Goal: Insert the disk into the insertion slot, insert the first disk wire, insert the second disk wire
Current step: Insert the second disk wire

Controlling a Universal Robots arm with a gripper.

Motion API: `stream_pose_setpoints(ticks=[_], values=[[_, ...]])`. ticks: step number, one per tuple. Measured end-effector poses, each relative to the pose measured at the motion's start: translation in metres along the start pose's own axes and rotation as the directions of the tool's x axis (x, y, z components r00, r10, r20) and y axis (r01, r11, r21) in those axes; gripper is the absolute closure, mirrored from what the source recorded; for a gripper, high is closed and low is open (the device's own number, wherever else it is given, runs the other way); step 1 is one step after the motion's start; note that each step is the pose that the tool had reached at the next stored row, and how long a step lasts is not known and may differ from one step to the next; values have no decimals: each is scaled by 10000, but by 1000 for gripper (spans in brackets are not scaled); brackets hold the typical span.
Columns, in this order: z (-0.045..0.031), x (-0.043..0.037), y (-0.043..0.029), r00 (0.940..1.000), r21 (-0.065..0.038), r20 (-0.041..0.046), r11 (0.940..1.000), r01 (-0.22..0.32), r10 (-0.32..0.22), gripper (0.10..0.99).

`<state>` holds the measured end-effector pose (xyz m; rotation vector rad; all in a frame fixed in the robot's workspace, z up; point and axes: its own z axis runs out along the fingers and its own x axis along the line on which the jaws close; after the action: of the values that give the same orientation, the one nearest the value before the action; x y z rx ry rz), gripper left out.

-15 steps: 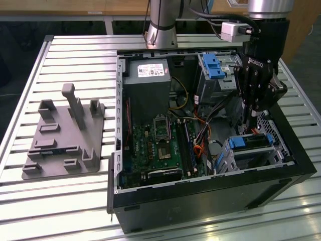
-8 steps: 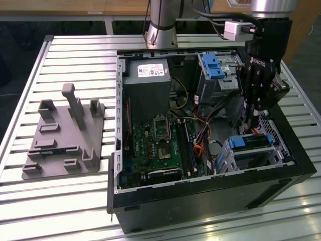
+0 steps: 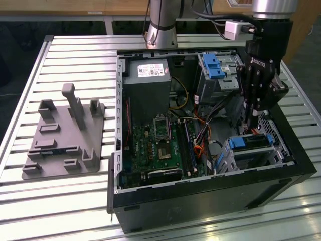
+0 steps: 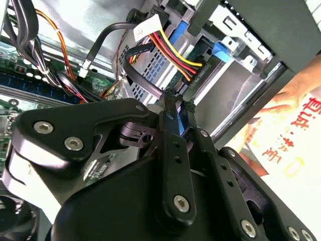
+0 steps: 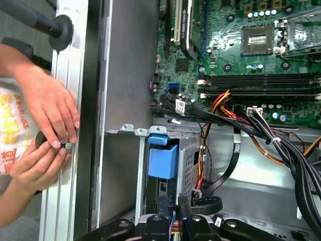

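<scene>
Here, end effector [image 4: 176, 105] nearly closed, pinching disk wire [image 4: 173, 52]

Slatted alu table [image 3: 65, 201], glare on slats; wood furniture [image 3: 55, 6] behind; dark floor.

We saw the disk [image 3: 252, 141], silver in its blue carrier, seated flat inside the grey perforated insertion slot [image 3: 258, 155] at the case's near exterior-view right corner.

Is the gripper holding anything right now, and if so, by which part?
The gripper has its jaws nearly shut at the cable connector on the rear of the disk, which is seated in the insertion slot. Whether it truly pinches the connector cannot be told.
</scene>
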<state>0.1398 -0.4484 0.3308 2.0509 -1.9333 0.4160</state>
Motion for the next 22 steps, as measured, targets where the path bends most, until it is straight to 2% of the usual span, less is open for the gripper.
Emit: stream_pose_setpoints(ticks=[3, 5, 9, 10, 11, 14, 15, 16, 22], values=[[7, -3, 0, 9996, -112, 89, 9996, -263, 264, 890], [8, -3, -6, 9993, -137, 178, 9994, -324, 327, 890], [11, 4, -101, 9987, -149, 398, 9994, -317, 323, 890], [12, 8, -120, 9984, -157, 471, 9994, -312, 319, 890], [14, 14, -131, 9978, -158, 579, 9994, -310, 319, 890], [23, 34, -135, 9945, -149, 999, 9994, -307, 321, 890], [26, 42, -134, 9932, -145, 1118, 9994, -307, 321, 890], [30, 50, -134, 9922, -144, 1201, 9994, -307, 322, 890], [50, 95, -130, 9886, -165, 1456, 9992, -370, 390, 890]])
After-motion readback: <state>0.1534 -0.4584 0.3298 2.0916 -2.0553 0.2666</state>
